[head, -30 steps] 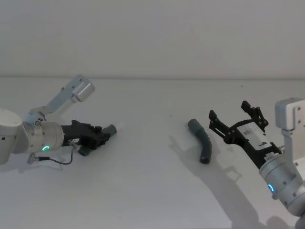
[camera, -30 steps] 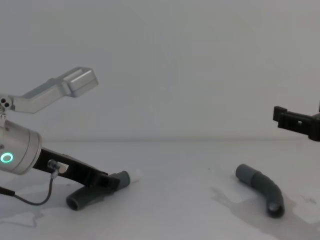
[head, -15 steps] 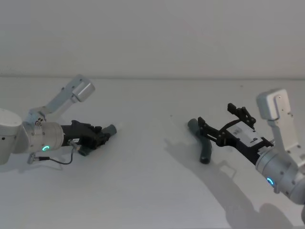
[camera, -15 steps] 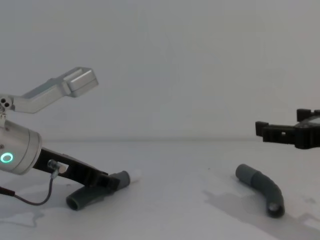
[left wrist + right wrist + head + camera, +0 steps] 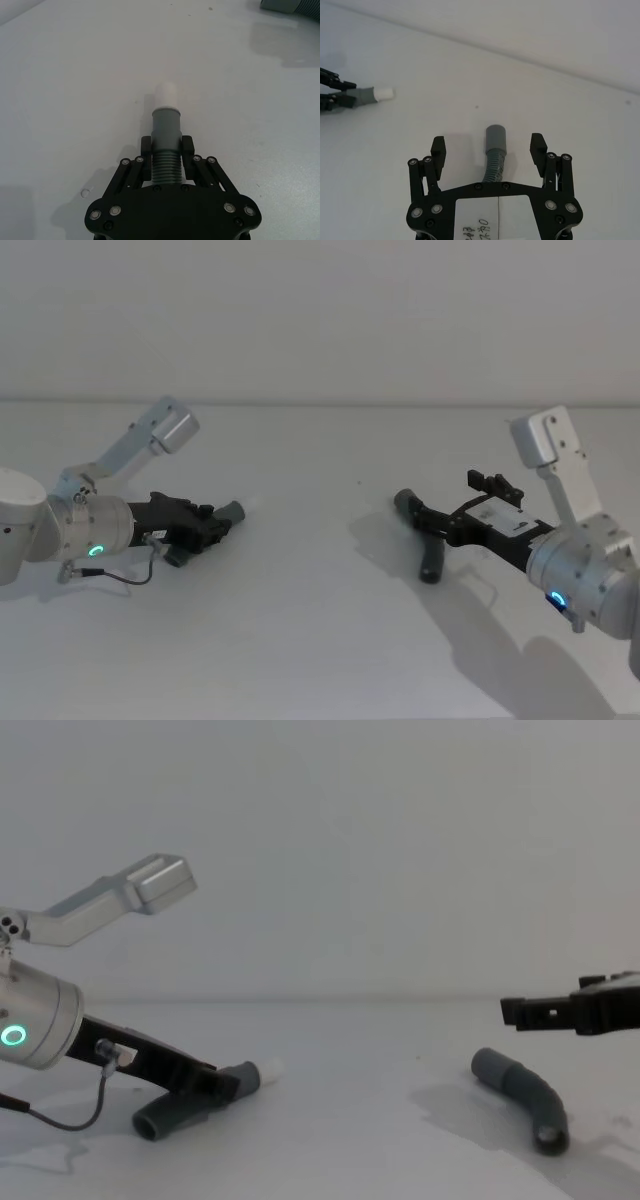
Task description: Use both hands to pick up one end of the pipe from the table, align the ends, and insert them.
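On the white table [image 5: 300, 630] lie two dark-grey corrugated pipe pieces. My left gripper [image 5: 212, 524] [image 5: 222, 1085] is shut on the left piece [image 5: 166, 127] just behind its grey cuff. The white tip [image 5: 166, 94] [image 5: 268, 1070] points away from the fingers, low over the table. The right piece [image 5: 431, 560] [image 5: 525, 1090] lies curved on the table, its plain cuff [image 5: 496, 136] pointing toward the far wall. My right gripper [image 5: 450, 500] [image 5: 488, 146] hangs open a little above it, one finger on each side of the cuff, touching nothing.
A silver link of the left arm [image 5: 165, 427] sticks up behind the left gripper, and a thin black cable [image 5: 130, 578] loops under that wrist. The right arm's silver link [image 5: 550, 455] rises at the right. A plain white wall stands behind the table.
The right gripper has moved left toward the right piece and come down over it, its open fingers now straddling the cuff. The left gripper and its piece have not moved.
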